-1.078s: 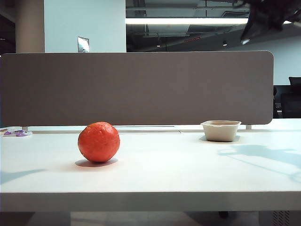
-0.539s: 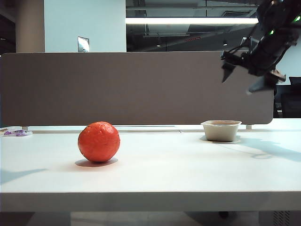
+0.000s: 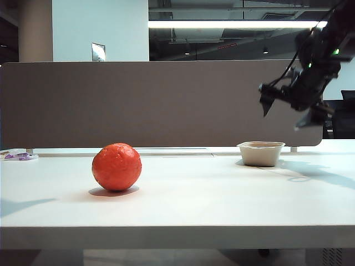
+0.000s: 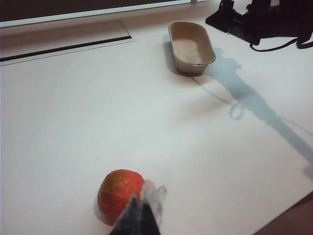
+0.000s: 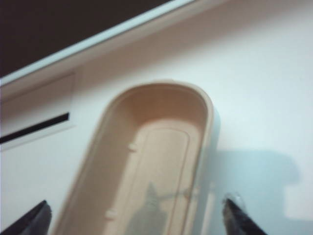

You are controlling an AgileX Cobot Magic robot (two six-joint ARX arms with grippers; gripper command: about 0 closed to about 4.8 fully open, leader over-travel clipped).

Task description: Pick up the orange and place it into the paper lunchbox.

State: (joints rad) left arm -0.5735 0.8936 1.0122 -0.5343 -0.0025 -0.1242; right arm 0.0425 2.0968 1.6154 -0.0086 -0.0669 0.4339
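Orange [image 3: 116, 167]: on white table [image 3: 222, 199], well apart from paper lunchbox [image 3: 260, 153], toward exterior view's left. Paper lunchbox: lidless, nothing inside, near grey partition [image 3: 161, 102]. Right gripper [image 3: 288, 108]: in air above lunchbox, jaws spread wide, nothing held. Left gripper [image 4: 142, 215]: high in air, well away from orange, fingers pressed together, nothing between them.

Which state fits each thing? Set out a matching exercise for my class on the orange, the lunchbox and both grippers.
Things:
1. orange
2. lunchbox
3. left gripper
4. right gripper

States:
A. open, in the air above the lunchbox
B. empty, at the table's back right
C. shut, high in the air, well away from the orange
D. resting on the table, front left

Pairs: 1-D, 2-B, 3-C, 4-A
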